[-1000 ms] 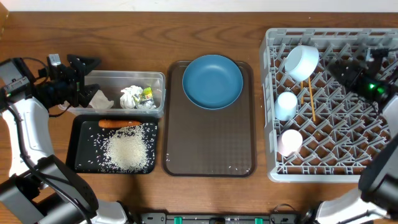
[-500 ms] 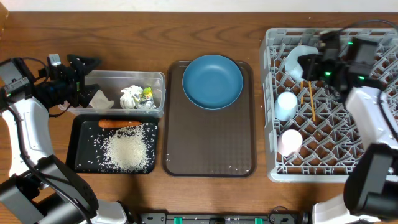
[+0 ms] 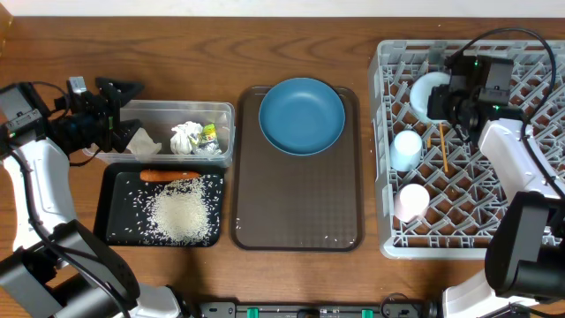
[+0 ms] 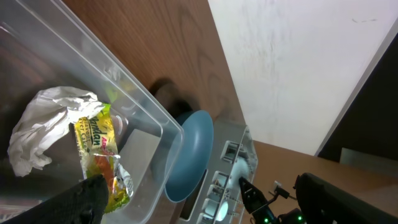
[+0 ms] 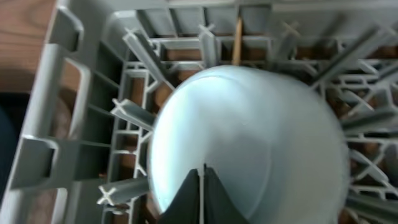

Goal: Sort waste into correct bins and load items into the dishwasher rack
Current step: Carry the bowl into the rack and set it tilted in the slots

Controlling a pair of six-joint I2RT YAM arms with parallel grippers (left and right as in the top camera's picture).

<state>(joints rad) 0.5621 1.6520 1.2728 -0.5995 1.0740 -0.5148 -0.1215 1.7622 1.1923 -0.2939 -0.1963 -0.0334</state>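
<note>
The white light-blue-rimmed bowl (image 3: 422, 95) lies tilted at the back left of the grey dishwasher rack (image 3: 494, 221). My right gripper (image 3: 448, 99) is right over it. In the right wrist view its jaws (image 5: 200, 171) are pressed together against the bowl's rounded outside (image 5: 261, 137). A light-blue cup (image 3: 407, 148) and a white cup (image 3: 411, 201) stand in the rack's left column. The blue plate (image 3: 302, 115) rests on the brown serving tray. My left gripper (image 3: 119, 110) is open and empty at the left end of the clear tub (image 3: 159, 110), which holds paper balls (image 3: 186, 137) and the wrapper (image 3: 209, 132).
The black tray (image 3: 119, 212) holds the carrot (image 3: 168, 175) and a heap of rice (image 3: 181, 212). Wooden chopsticks (image 3: 439, 141) lie in the rack beside the bowl. The brown serving tray (image 3: 296, 212) sits between the bins and the rack.
My right arm has swung left across the rack, from its right side to over the bowl. The left arm has not moved.
</note>
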